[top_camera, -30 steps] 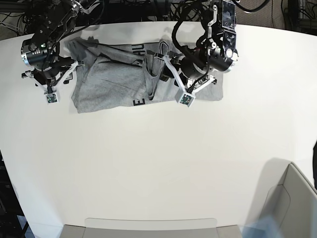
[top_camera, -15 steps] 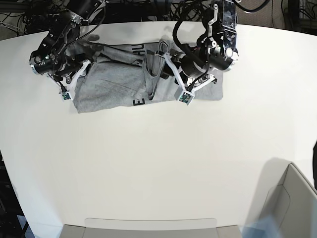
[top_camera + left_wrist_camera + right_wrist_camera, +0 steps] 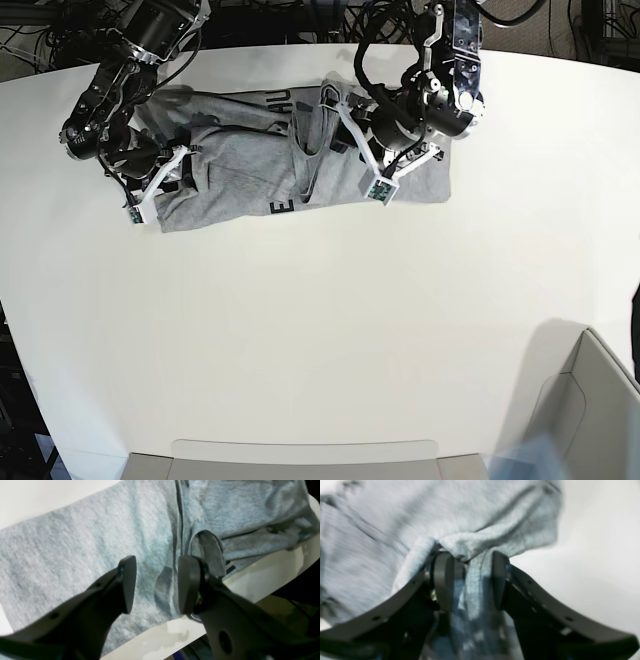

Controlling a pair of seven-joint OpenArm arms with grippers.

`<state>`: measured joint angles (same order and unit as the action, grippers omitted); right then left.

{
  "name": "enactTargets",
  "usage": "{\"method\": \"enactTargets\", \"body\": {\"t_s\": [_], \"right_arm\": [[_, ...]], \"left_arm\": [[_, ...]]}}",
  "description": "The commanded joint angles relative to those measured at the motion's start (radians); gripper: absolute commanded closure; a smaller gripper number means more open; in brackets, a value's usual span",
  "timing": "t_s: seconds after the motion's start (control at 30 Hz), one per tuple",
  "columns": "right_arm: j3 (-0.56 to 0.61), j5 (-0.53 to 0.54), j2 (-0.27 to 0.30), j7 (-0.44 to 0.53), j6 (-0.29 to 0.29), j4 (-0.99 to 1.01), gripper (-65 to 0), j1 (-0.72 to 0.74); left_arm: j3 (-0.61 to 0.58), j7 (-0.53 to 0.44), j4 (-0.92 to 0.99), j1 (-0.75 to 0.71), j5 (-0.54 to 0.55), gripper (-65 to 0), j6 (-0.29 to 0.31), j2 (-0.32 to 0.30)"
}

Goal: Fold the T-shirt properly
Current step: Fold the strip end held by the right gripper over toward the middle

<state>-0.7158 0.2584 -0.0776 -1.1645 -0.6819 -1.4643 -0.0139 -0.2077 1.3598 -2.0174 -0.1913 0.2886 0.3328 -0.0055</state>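
Heather-grey cotton T-shirt [image 3: 300, 165] lying crumpled at far edge of white table [image 3: 320, 330]. Left gripper [image 3: 155, 585] over shirt's plain fabric, fingers [image 3: 128, 580] spread, nothing between. Right gripper [image 3: 470, 580] at shirt's opposite end, fingers [image 3: 442, 580] apart with bunched fabric between; grip unclear.

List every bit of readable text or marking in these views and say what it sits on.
"AU": black capitals on the T-shirt, near its far edge in the base view; the rest is folded under.
"E": one black capital near the shirt's near edge, the rest hidden.
Black strokes in the left wrist view: unreadable.
Nothing else legible.
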Motion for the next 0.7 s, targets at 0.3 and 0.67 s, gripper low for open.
{"method": "enactTargets", "body": {"t_s": [0.3,0.67], "right_arm": [[0.055,-0.227,-0.001,-0.220,-0.016,0.050,-3.5,-0.054],[-0.104,-0.298,0.062,-0.142,-0.016,0.043,0.0,0.110]], "left_arm": [[0.000,-0.016,-0.016,0.009,0.013,-26.0,-0.002,0.005],[0.011,-0.018,-0.016,-0.004,0.013,-25.9,-0.002,0.005]]}}
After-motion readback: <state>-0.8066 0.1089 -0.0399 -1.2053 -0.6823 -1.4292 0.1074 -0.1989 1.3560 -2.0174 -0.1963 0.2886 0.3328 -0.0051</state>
